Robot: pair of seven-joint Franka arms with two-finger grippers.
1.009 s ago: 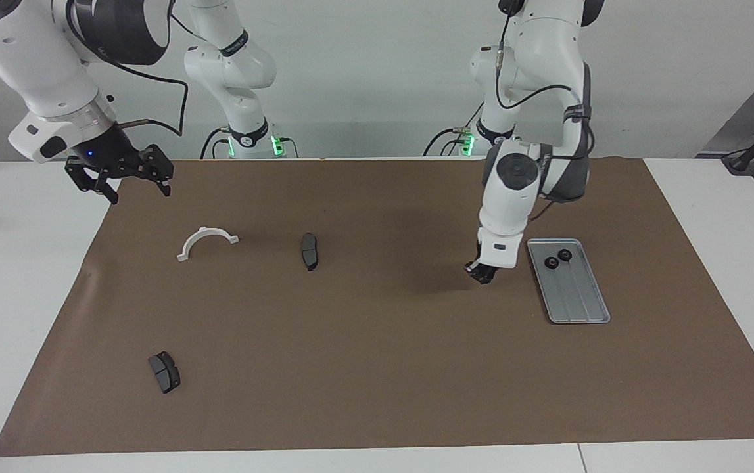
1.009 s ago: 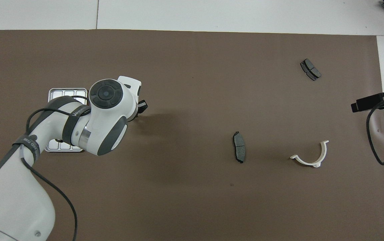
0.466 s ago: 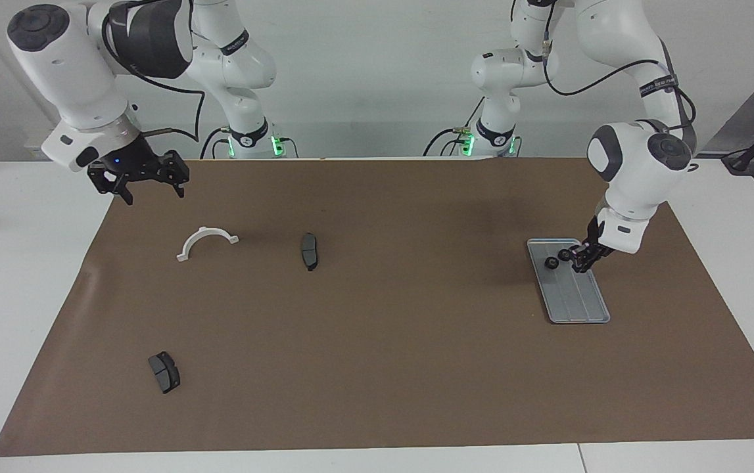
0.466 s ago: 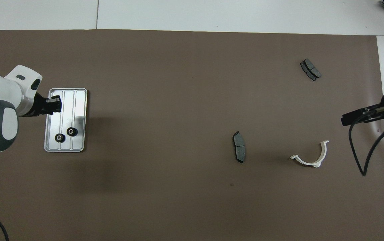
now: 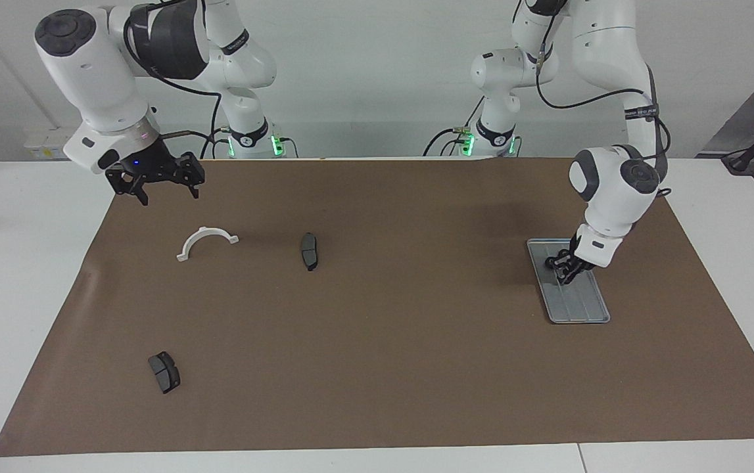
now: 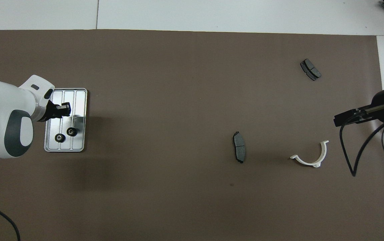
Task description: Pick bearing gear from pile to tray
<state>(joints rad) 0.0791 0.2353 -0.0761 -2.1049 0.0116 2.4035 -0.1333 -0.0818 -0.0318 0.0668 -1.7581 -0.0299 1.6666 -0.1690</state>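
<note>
left gripper (image 5: 564, 270) over tray (image 6: 79, 100) | grip: you cannot tell | 2 gears (image 6: 65, 134) on tray's robot end | right gripper (image 5: 156, 179) open, waits

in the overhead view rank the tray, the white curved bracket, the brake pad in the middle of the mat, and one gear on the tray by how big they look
1. tray
2. white curved bracket
3. brake pad in the middle of the mat
4. gear, clearly smallest

All lie flat on the mat, so nearness to the camera hardly skews this.
</note>
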